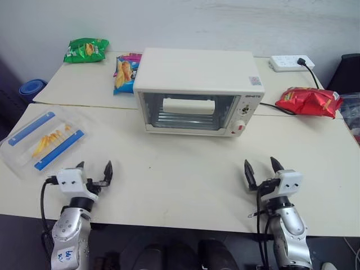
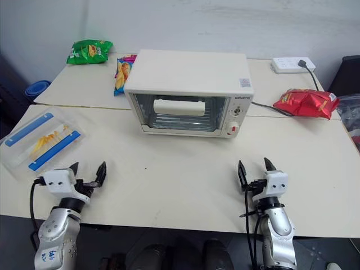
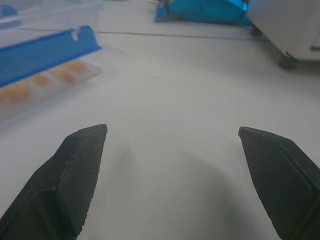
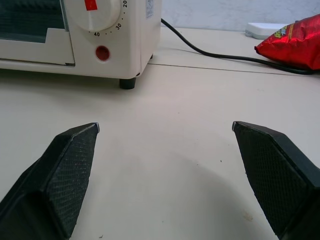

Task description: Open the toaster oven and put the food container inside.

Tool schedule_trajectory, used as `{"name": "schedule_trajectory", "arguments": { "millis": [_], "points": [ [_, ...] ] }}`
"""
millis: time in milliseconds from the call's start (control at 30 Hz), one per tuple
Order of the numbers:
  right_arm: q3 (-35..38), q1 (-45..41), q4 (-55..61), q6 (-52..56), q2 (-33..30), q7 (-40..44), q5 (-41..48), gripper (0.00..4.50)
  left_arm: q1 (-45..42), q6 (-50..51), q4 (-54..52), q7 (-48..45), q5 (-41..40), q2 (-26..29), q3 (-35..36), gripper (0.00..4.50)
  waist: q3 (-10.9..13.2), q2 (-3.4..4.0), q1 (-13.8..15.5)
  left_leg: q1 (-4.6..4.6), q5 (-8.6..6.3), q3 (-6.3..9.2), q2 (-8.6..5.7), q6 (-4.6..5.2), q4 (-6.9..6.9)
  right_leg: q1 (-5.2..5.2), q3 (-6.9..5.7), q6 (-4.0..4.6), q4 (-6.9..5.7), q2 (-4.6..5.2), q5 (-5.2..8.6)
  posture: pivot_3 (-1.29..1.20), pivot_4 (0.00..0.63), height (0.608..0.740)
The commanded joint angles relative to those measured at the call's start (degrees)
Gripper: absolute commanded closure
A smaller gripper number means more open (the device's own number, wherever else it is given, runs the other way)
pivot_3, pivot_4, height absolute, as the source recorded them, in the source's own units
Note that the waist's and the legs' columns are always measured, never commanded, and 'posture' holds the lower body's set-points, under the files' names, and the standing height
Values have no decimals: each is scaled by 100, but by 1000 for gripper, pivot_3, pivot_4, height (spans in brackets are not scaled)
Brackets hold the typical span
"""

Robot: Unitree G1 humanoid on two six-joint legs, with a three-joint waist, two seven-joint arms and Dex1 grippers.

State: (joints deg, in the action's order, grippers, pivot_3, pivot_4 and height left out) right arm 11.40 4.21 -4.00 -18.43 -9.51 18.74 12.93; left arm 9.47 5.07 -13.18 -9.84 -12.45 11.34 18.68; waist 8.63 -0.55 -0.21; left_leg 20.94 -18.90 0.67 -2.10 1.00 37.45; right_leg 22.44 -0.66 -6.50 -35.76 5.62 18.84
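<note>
The cream-white toaster oven (image 1: 197, 90) stands at the middle of the table with its glass door shut and white bar handle (image 1: 189, 106) facing me. The clear food container (image 1: 46, 140) with two blue strips and yellow-orange pieces lies flat at the left edge of the table. My left gripper (image 1: 94, 171) hovers open near the front edge, just right of and nearer than the container. My right gripper (image 1: 262, 169) stands open near the front edge, in front of the oven's control panel (image 4: 115, 30), with nothing between its fingers.
A green snack bag (image 1: 85, 50) lies at the back left, a colourful bag (image 1: 125, 73) left of the oven, a red bag (image 1: 310, 102) at the right. A white power strip (image 1: 291, 62) and black cord (image 4: 220, 55) sit behind on the right.
</note>
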Motion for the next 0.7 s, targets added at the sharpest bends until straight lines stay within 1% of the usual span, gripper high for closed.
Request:
{"name": "schedule_trajectory", "arguments": {
  "millis": [33, 67, 133, 167, 200, 267, 300, 367, 400, 467, 500, 567, 700],
  "points": [
    [-116, -50, 141, 13, -3, 60, 9, 36, -174, 16, -113, -18, -34, 150, 67, 0, 0, 1, -5, 0, 0, 0, 0, 0, 0, 1, 0, 0, 0, 0, 0, 0, 150, 740],
    [-142, -68, 158, 25, -18, 99, 22, 36, -220, -9, -83, -23, -65, 160, 76, 0, 0, 1, -7, -2, 0, -1, 0, 0, -2, 1, 2, 1, -1, 0, 0, 0, 150, 740],
    [-381, -146, 896, 649, -264, 628, 597, 36, -354, 199, -240, -566, -768, 374, 223, 0, 3, 6, -15, -1, 1, -1, 0, -1, -1, 2, 2, 1, -2, 0, 1, 0, 150, 740],
    [-543, -217, 1465, 1254, -583, 1048, 1119, 36, -399, 361, -411, -1211, -1364, 681, 332, 0, 6, 11, -20, 2, 1, -2, 0, -1, 0, 6, 4, 1, -3, 0, 1, 0, 150, 740],
    [-644, -270, 1856, 1701, -815, 1329, 1486, 36, -431, 474, -519, -1666, -1782, 909, 406, 0, 16, 26, -35, 7, 1, -2, 1, -1, 1, 11, 4, 1, -7, 0, 1, 0, 150, 740],
    [-730, -508, 2474, 2795, -1561, 1773, 2159, 36, -456, 940, -609, -2636, -2453, 1758, 615, 0, 21, 34, -42, 22, 1, 4, 5, -1, 10, 19, 1, 3, -10, -1, 1, 0, 150, 740],
    [-736, -650, 2603, 3234, -1868, 1912, 2387, 36, -482, 1386, -629, -2939, -2957, 2129, 775, 0, 22, 35, -43, 23, -1, 10, 8, -3, 17, 16, -4, 10, -9, 0, 5, 0, 150, 740],
    [-736, -1111, 2621, 3874, -2350, 2142, 2698, 36, -574, 1983, -605, -3617, -3644, 2893, 1026, 0, 22, 35, -39, 18, -3, 25, 11, -4, 17, 4, -17, 20, -2, 2, 11, 0, 150, 740],
    [-750, -1382, 2534, 4113, -2503, 2235, 2784, 36, -674, 2249, -547, -3847, -3920, 3207, 1125, 0, 23, 36, -39, 15, -4, 31, 12, -5, 18, -2, -25, 28, 0, 3, 15, 0, 150, 740],
    [-751, -1978, 2221, 4422, -2567, 2304, 2869, 36, -982, 2671, -444, -4064, -4362, 3626, 1225, 0, 29, 45, -34, 16, -5, 34, 13, -4, 16, -3, -28, 31, 6, 4, 17, 0, 150, 740],
    [-748, -2220, 2074, 4554, -2551, 2307, 2891, 36, -1117, 2889, -406, -4136, -4595, 3747, 1239, 0, 33, 49, -26, 17, -5, 35, 13, -4, 17, -2, -29, 31, 5, 4, 17, 0, 150, 740],
    [-824, -2693, 1755, 4674, -2469, 2356, 2804, 36, -1325, 2948, -356, -4090, -4592, 3778, 1200, 0, 42, 65, -14, 20, -5, 35, 12, -4, 17, -1, -30, 31, 6, 5, 16, 0, 150, 740],
    [-1227, -3396, 1121, 4504, -2174, 2560, 2297, 36, -1389, 2856, -484, -3950, -4327, 3531, 953, 0, 48, 73, -33, 25, -4, 35, 11, -5, 8, 7, -35, 31, 4, 1, 16, 0, 150, 740]
  ]
}}
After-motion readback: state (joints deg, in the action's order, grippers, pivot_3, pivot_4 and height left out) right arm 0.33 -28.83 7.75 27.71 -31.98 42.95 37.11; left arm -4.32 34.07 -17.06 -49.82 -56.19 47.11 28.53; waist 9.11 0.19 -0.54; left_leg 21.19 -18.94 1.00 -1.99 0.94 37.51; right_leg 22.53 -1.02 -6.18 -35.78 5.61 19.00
